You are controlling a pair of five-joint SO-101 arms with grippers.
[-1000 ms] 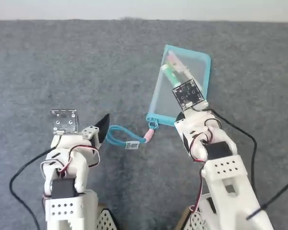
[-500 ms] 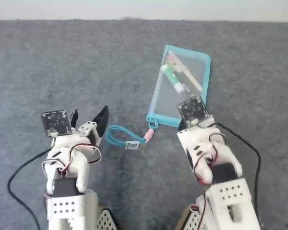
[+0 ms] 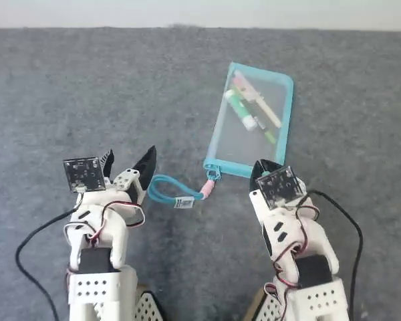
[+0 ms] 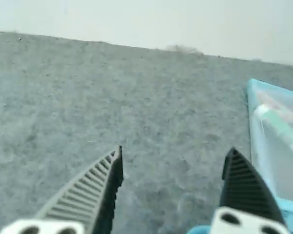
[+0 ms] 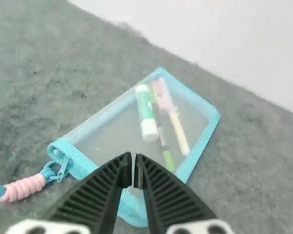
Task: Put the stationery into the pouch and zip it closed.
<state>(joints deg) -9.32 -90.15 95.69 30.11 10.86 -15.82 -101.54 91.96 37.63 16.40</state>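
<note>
A clear pouch (image 3: 252,127) with blue trim lies flat on the grey felt, with a green-and-white marker (image 3: 239,109), a pink pen and a cream pen inside it. Its pink zipper pull (image 3: 206,188) and blue loop strap (image 3: 162,190) trail from the near corner. My right gripper (image 3: 262,167) is shut and holds nothing, just off the pouch's near edge; in the right wrist view its tips (image 5: 132,164) sit over the pouch (image 5: 132,131). My left gripper (image 3: 128,160) stands open beside the blue loop, fingertips (image 4: 116,165) wide apart, with the pouch edge (image 4: 273,141) to one side.
Grey felt (image 3: 87,87) covers the table all around. A pale wall edge (image 3: 187,13) runs along the far side. Cables (image 3: 33,241) trail from both wrist cameras toward the near edge.
The right arm has risen a little and turned at the wrist, fully uncovering the pens. The left arm's wrist turned a little, with its gripper still open.
</note>
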